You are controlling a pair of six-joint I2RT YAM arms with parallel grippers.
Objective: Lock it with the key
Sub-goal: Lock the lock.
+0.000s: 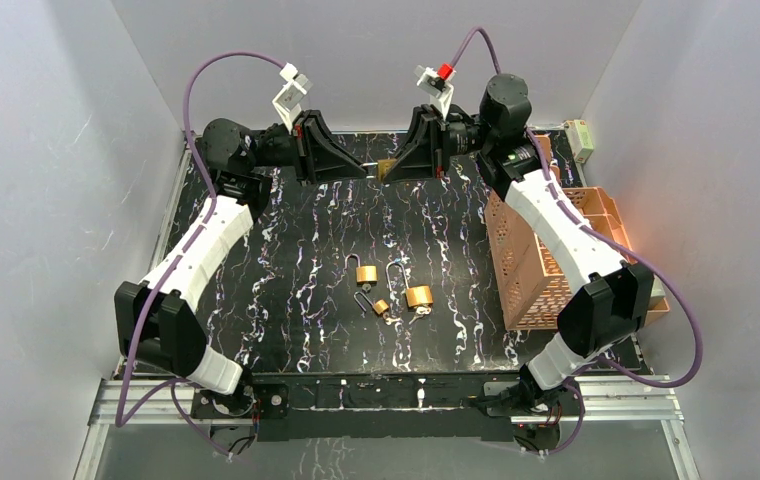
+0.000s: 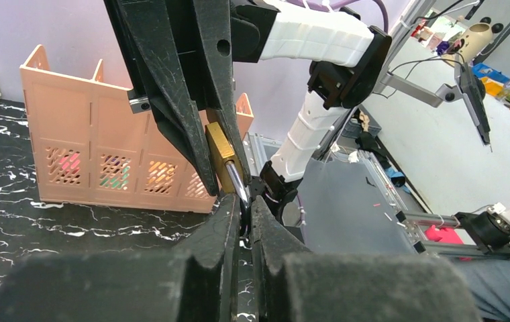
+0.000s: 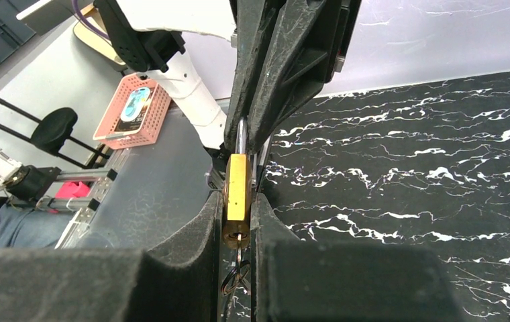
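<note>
Padlock (image 1: 388,168) sits at the far edge of the table (image 1: 286,260), mid-width, pinned between the two grippers. By the wrist views it is off the surface.

Right gripper (image 3: 237,198) is clamped hard on the brass body. Left gripper (image 2: 241,204) is closed to a thin slit on the steel shackle (image 2: 237,182), coming from the opposite side.

Risks as I judge them:
- The left pinch is at the very fingertips on a round, slick bar. Any push or twist from me could roll the shackle out.
- If the arms are not square to each other, pressing the shackle home may bind it or pivot the body in the right pads.
- The two sets of fingers are crowded almost against each other, so a small correction could knock them together.
- A jolt might shake the key (image 3: 238,253) loose, and the task stalls without it.

Hard to read:
- I cannot tell whether the shackle is seated or open, as fingers cover the joint in both wrist views.
- The key shows only as a stub with a ring at the keyhole end, deep in shadow. Its depth and turn are unknown.
- From the top view the lock is a mere brass speck.

Spare padlocks (image 1: 366,272) lie mid-table, well apart from the held lock. A crate (image 1: 546,270) stands at the right.
</note>
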